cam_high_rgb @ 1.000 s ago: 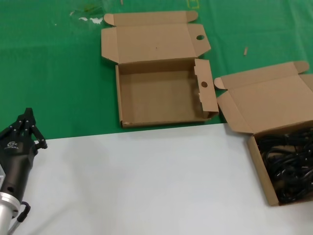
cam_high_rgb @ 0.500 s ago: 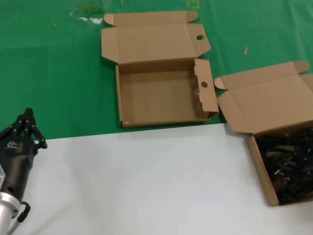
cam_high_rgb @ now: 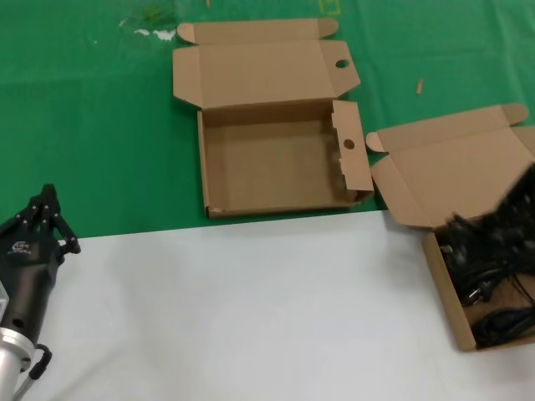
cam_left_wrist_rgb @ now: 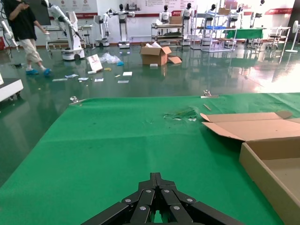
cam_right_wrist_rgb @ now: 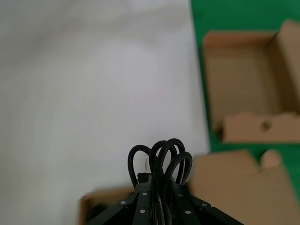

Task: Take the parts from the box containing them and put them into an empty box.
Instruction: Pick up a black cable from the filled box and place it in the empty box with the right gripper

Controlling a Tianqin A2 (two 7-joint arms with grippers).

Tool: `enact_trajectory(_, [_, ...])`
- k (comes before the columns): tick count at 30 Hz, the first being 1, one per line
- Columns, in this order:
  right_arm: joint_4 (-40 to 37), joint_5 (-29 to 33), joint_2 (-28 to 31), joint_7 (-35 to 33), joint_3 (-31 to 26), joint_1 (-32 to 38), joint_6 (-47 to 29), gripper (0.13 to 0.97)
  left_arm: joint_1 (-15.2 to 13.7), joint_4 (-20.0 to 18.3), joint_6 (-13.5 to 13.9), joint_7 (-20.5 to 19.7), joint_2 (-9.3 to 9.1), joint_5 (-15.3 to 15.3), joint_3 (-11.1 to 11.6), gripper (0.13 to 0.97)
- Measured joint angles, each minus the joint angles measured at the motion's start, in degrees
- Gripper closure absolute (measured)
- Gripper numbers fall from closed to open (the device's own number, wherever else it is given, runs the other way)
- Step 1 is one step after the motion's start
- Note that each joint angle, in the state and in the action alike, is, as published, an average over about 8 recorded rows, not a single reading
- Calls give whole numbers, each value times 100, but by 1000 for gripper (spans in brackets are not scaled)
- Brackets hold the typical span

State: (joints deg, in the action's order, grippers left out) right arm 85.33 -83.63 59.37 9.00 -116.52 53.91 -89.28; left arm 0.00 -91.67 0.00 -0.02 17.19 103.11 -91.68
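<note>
Cable bundle [cam_right_wrist_rgb: 161, 157] is clamped in the right pincer [cam_right_wrist_rgb: 157, 187]; black loops stick out past the closed fingers in the right wrist view. In the head view that pincer and bundle show only as a dark blur [cam_high_rgb: 510, 219] over the plain-lidded box [cam_high_rgb: 441, 280], at the far edge of its tray, so contact with the rest of the cables is unclear. More black cables with plugs [cam_high_rgb: 489, 305] lie inside that tray. Its lid [cam_high_rgb: 456, 175] is folded back flat.

Holed box [cam_high_rgb: 276, 167] sits on the green mat [cam_high_rgb: 84, 125], beside the plain-lidded box on the robot's left and slightly farther away, apart from it. Its tray is bare, lid open flat behind, one round hole in the lid flap [cam_high_rgb: 342, 63] and one in the side flap [cam_high_rgb: 349, 144].

Left pincer [cam_high_rgb: 43, 219] is parked well to the left of the holed box, at the seam of green mat and white table [cam_high_rgb: 234, 309]. Left wrist view shows its fingers [cam_left_wrist_rgb: 157, 199] meeting at the tips, closed on nothing, pointing over the mat with the holed box's corner [cam_left_wrist_rgb: 269, 164] to one side.
</note>
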Motion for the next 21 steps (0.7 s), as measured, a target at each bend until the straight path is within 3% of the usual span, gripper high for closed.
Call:
enact_trajectory(10, [-81,375,-1242,388,-291,1116,212,915,0,0,0,0,0,0,0,957])
enact_trajectory(21, [-1117,1110,-2771,172,-865,1800,975,915,0,0,0,0,0,0,0,957])
